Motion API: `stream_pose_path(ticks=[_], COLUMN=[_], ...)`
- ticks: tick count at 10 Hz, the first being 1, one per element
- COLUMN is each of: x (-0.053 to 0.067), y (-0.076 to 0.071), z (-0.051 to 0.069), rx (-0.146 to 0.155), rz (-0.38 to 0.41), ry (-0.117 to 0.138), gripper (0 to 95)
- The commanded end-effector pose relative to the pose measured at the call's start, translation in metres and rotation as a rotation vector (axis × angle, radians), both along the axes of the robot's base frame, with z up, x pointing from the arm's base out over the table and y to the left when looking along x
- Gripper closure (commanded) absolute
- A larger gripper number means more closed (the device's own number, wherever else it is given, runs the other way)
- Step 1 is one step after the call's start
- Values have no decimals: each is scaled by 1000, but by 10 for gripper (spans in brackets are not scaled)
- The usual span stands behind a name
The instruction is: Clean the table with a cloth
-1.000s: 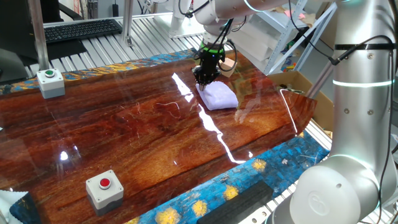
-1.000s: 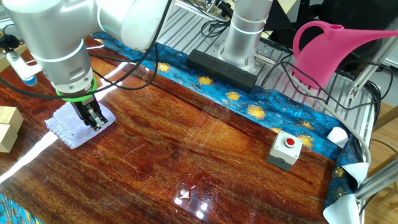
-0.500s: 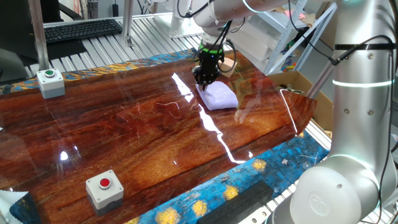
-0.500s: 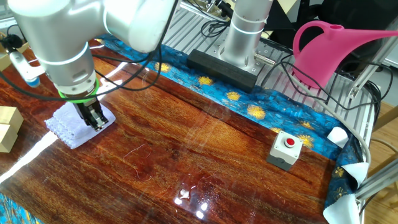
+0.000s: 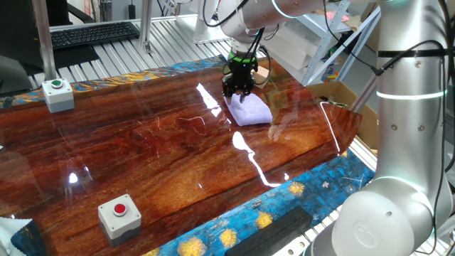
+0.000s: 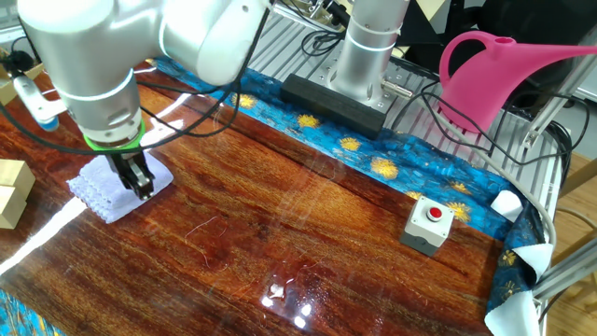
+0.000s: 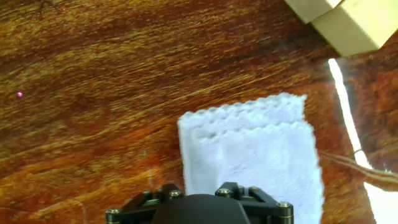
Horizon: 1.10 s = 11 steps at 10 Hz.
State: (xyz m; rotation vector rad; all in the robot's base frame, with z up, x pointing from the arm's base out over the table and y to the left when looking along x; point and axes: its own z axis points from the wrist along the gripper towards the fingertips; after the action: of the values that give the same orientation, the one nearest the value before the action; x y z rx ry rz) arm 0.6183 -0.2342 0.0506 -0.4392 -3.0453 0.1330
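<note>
The pale lavender cloth (image 5: 250, 111) lies folded flat on the glossy reddish-brown table (image 5: 156, 149) near its far right side. It also shows in the other fixed view (image 6: 104, 194) and in the hand view (image 7: 255, 155). My gripper (image 5: 238, 92) stands upright over the cloth's left edge, with its fingers about half open and their tips just above the fabric (image 6: 141, 186). In the hand view only the gripper's black body (image 7: 199, 210) shows at the bottom edge, and the fingertips are hidden.
Tan cardboard boxes (image 7: 336, 18) sit just beyond the cloth. A green-button box (image 5: 57, 94) stands at the far left and a red-button box (image 5: 121, 215) near the front edge. A pink watering can (image 6: 522, 75) stands off the table.
The arm has shifted and turned slightly above the cloth. The cloth lies where it was.
</note>
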Motion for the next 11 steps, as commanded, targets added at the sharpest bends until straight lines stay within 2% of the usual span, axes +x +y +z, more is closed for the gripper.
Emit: stream_pose_path(ticks=[1, 2, 5, 9, 11], x=[4, 5, 6, 6, 6], y=[-12, -20, -30, -30, -28], z=[-4, -7, -14, -19, -27], rx=[2, 2, 3, 5, 8], rz=[24, 40, 49, 38, 31], ry=[-3, -7, -10, -8, -10], gripper=[0, 0, 0, 0, 0])
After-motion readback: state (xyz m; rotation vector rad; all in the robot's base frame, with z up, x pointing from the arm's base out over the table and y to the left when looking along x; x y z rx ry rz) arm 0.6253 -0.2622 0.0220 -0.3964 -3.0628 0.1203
